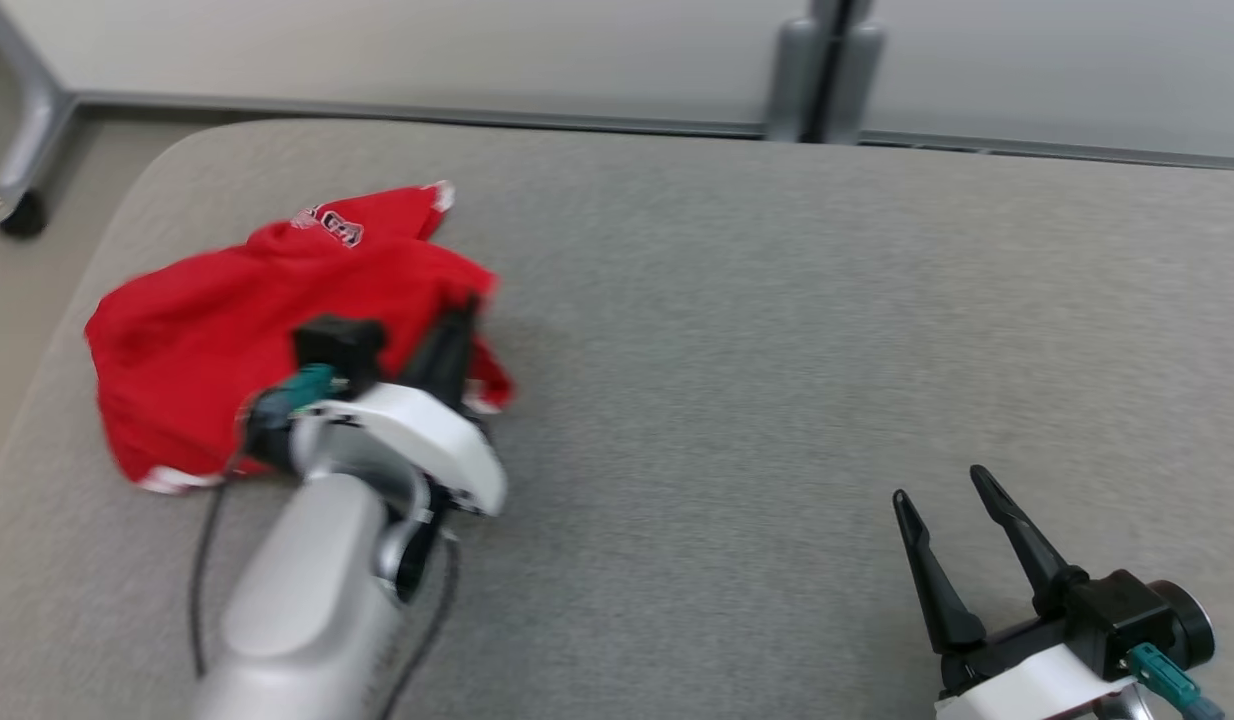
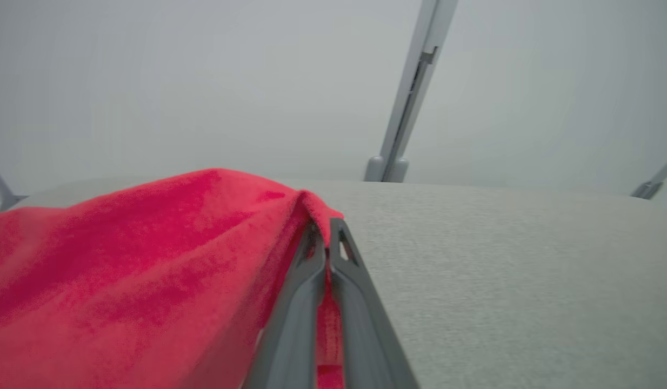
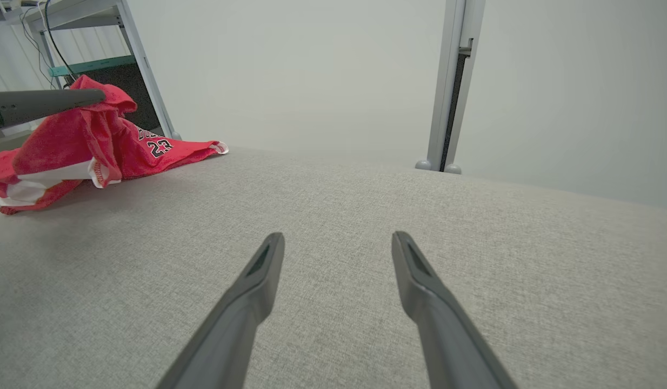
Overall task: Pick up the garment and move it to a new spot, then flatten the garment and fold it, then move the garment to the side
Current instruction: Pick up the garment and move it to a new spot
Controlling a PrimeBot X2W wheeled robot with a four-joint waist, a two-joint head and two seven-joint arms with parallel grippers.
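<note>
The garment (image 1: 227,320) is a red jersey with white trim, crumpled at the table's left side. My left gripper (image 1: 465,305) is shut on its right edge. In the left wrist view the two fingers (image 2: 312,270) press together with red cloth (image 2: 149,259) pinched between them, the fold lifted a little off the table. From the right wrist view the jersey (image 3: 95,140) lies at the far left, a dark finger of the left gripper (image 3: 52,102) lying across its top. My right gripper (image 1: 942,495) stands open low at the right, nothing between its fingers (image 3: 258,270).
The grey fabric-covered table (image 1: 777,350) stretches wide to the right of the jersey. A grey upright post (image 1: 825,70) stands behind its far edge, and a wheeled frame leg (image 1: 22,150) at the far left. The table's left edge curves close to the jersey.
</note>
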